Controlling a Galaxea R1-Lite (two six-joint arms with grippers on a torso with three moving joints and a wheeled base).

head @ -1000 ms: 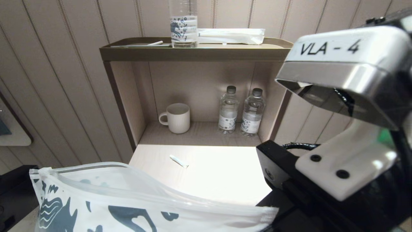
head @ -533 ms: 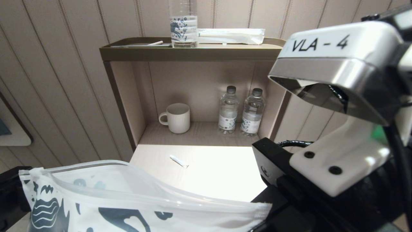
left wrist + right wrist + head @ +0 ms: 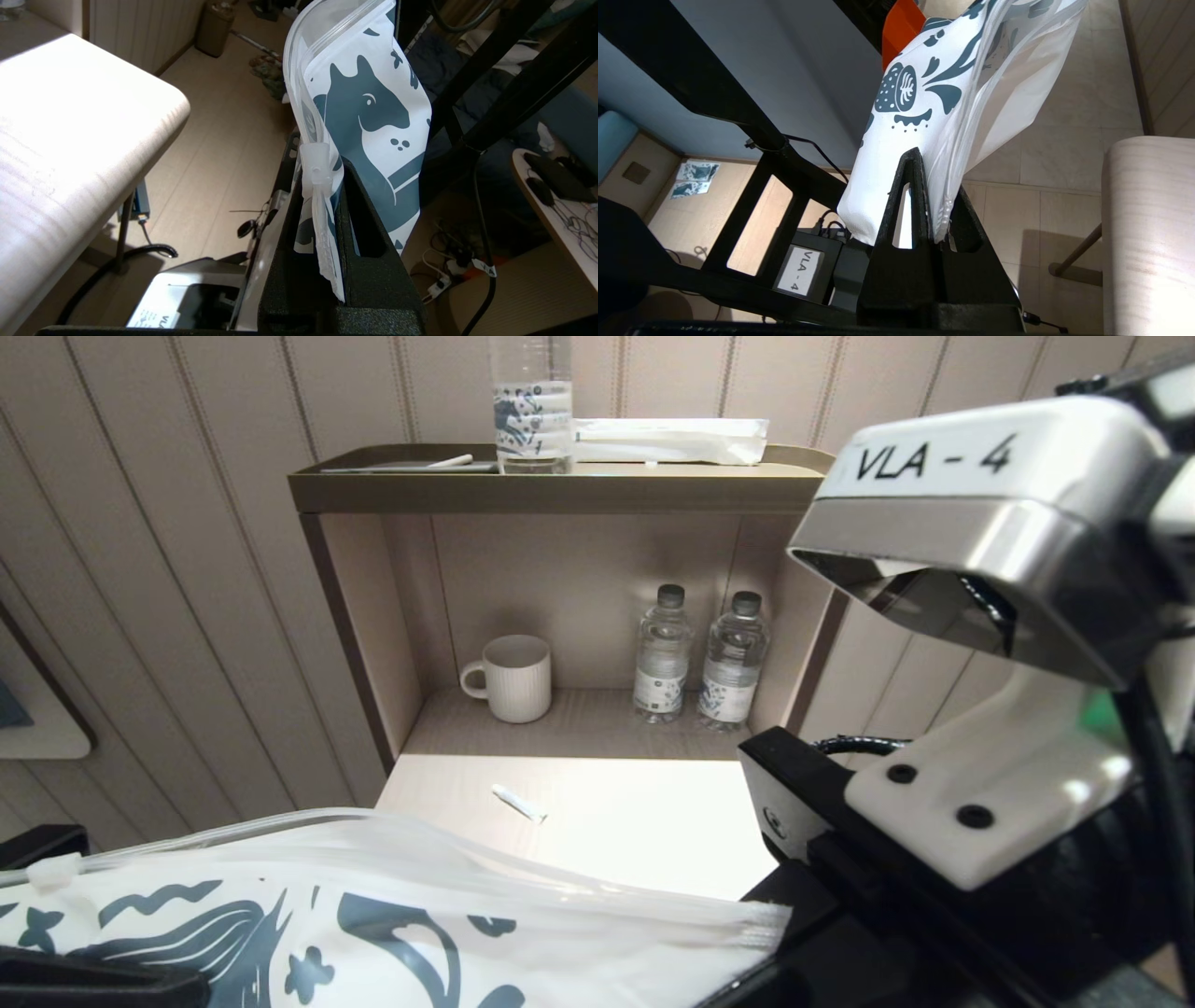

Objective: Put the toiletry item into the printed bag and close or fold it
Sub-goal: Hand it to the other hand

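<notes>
The printed bag (image 3: 392,933), white with dark teal horse and wave prints, stretches across the bottom of the head view between both arms, in front of the table. My left gripper (image 3: 322,172) is shut on the bag's end beside the zip slider (image 3: 315,163), and the horse print (image 3: 369,107) shows above it. My right gripper (image 3: 931,196) is shut on the bag's other end (image 3: 924,116). The toiletry item (image 3: 518,802), a slim white stick, lies on the light tabletop (image 3: 653,821), apart from the bag. The bag's mouth gapes a little along the top.
A shelf unit behind the table holds a white mug (image 3: 513,678) and two water bottles (image 3: 663,653) (image 3: 734,661). On its top ledge stand a clear printed bottle (image 3: 532,406), a long white packet (image 3: 667,439) and a small stick (image 3: 448,460). The right arm's housing (image 3: 990,560) fills the right side.
The bag's left end has dropped and swung to the left, so the bag now lies flatter and lower across the view. The right arm shifted slightly. The stick on the table has not moved.
</notes>
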